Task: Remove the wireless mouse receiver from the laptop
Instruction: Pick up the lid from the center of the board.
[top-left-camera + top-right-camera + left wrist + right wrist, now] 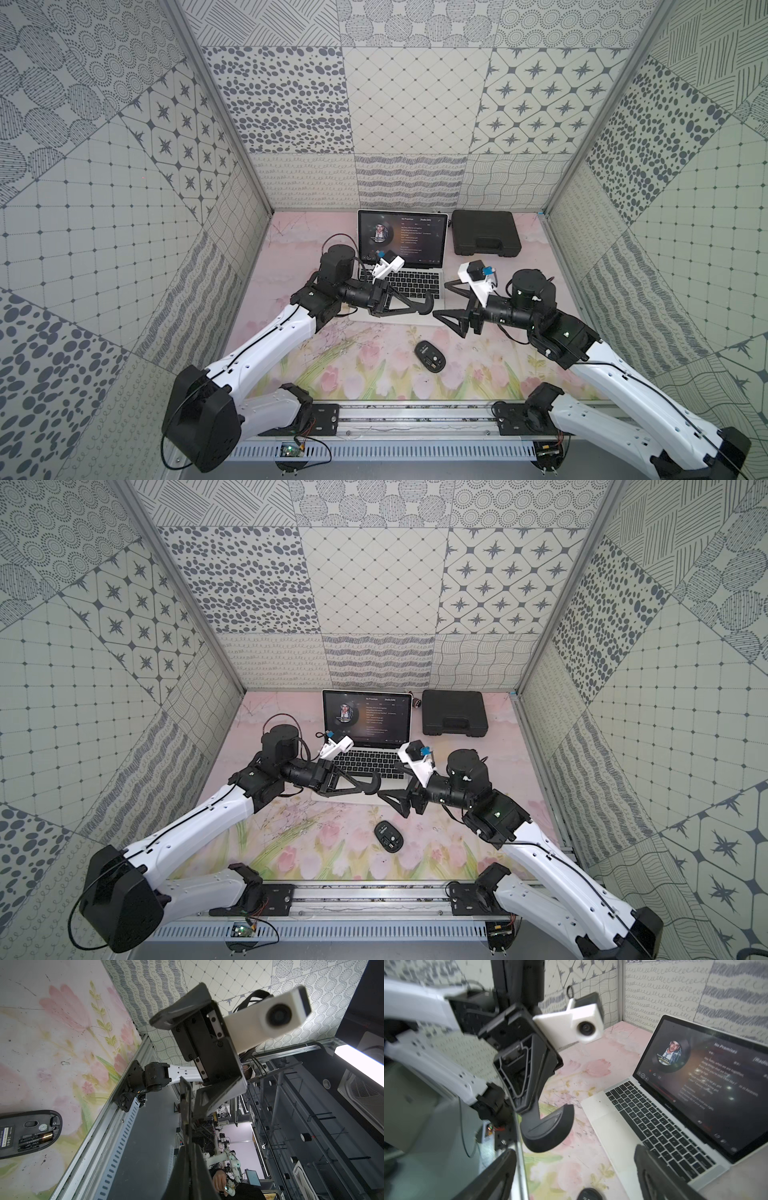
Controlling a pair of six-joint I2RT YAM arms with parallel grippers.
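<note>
The silver laptop [415, 286] [370, 763] [664, 1122] stands open at the back middle of the mat, its dark screen showing a round portrait. The wireless mouse receiver is hidden in every view. My left gripper [415, 306] [365, 786] [190, 1147] hangs over the laptop's front edge, shut on a curved black shell piece [424, 305] [548, 1130] [186, 1105]. My right gripper [441, 300] [390, 782] [575, 1167] faces it at the laptop's front right corner, open and holding nothing.
A black oval mouse [430, 354] [388, 834] [27, 1132] lies belly up on the flowered mat in front of the laptop, its battery bay uncovered. A flat black toolbox [486, 231] [454, 712] sits at the back right. Patterned walls close three sides.
</note>
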